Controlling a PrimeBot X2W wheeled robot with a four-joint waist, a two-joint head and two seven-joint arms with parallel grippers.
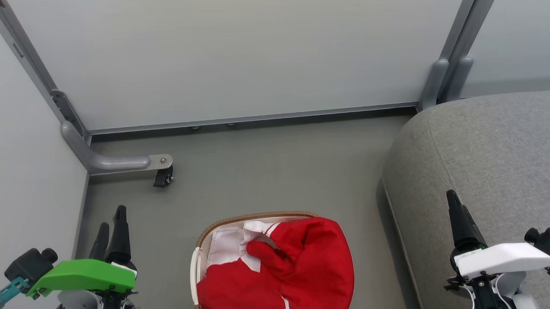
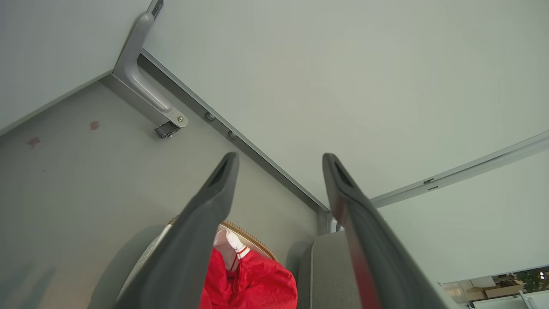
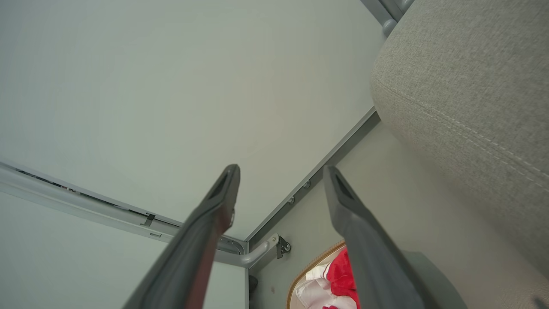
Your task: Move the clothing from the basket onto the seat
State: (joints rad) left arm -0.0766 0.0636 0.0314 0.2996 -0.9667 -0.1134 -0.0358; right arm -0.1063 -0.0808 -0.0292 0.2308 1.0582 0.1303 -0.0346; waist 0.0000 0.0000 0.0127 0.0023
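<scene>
Locate the rounded white plastic laundry basket (image 1: pixel 195 270) with the brown woven rim at the 6 o'clock position of the head view, where it stands on the grey floor (image 1: pixel 265 163). The bright red soft fabric clothing (image 1: pixel 298 269) with white stripe bands lies heaped inside this basket and bulges over the rim on the 3 o'clock side. A crumpled patch of white fabric (image 1: pixel 226 246) shows at the heap's 10 o'clock edge; you cannot tell whether it belongs to the garments. All the red fabric in view is in the basket. The big grey fabric-upholstered sofa cushion (image 1: pixel 499 153), with rounded corner and stitched seam, occupies the 3 o'clock region, near the basket with a strip of floor between them. Check the left gripper (image 2: pixel 279 158) in the left wrist view: its two long dark fingers stand wide apart with nothing between them. In the head view it sits at 8 o'clock under a green cover (image 1: pixel 87 276), above the floor and apart from the basket. Check the right gripper (image 3: pixel 279 171) in the right wrist view: its fingers are likewise spread wide and hold nothing. In the head view it sits at 4 o'clock under a white cover (image 1: pixel 504 258), overlapping the cushion. A grey metal bracket (image 1: pixel 119 160) with a black castor lies at 10 o'clock from the basket, at the foot of the pale partition panels (image 1: pixel 223 52).
</scene>
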